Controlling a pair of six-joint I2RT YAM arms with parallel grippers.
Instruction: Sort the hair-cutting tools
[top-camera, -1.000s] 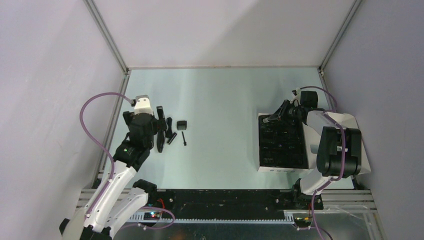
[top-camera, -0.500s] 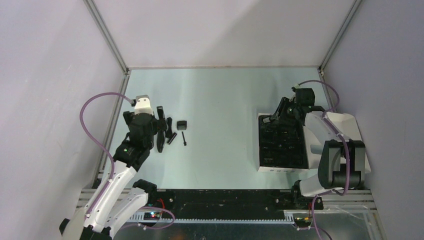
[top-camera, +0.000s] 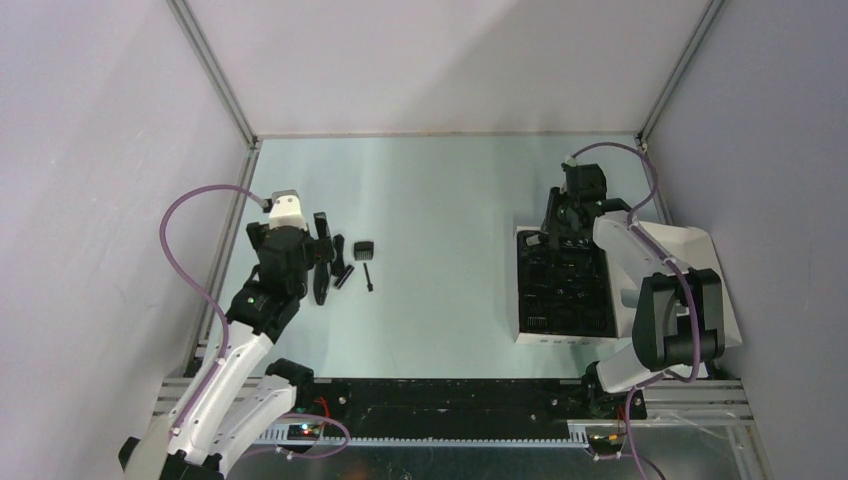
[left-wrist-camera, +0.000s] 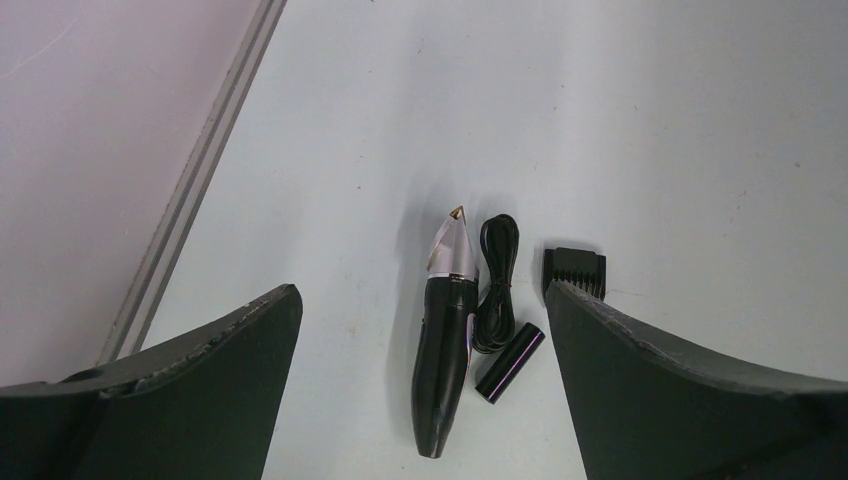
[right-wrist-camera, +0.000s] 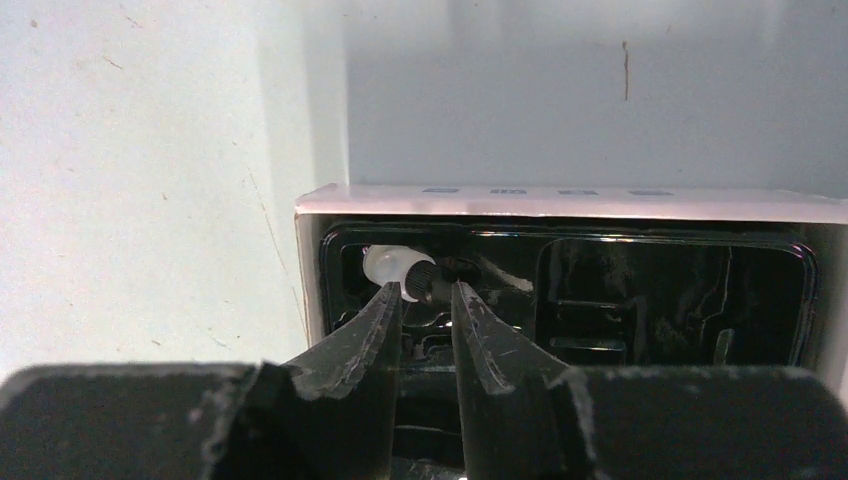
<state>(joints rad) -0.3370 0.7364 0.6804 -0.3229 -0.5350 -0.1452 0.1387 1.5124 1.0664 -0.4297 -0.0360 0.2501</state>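
Right wrist: right gripper (right-wrist-camera: 422, 292) flanks a white-capped piece (right-wrist-camera: 392, 263) in the insert (right-wrist-camera: 660, 270), narrowly parted, grip unclear; centre it before closing. Left gripper (left-wrist-camera: 420, 288) gapes empty.

A flat white box (top-camera: 560, 338) (its black insert (top-camera: 560, 290) glossy, moulded) is seen at four o'clock on the table (top-camera: 440, 200)
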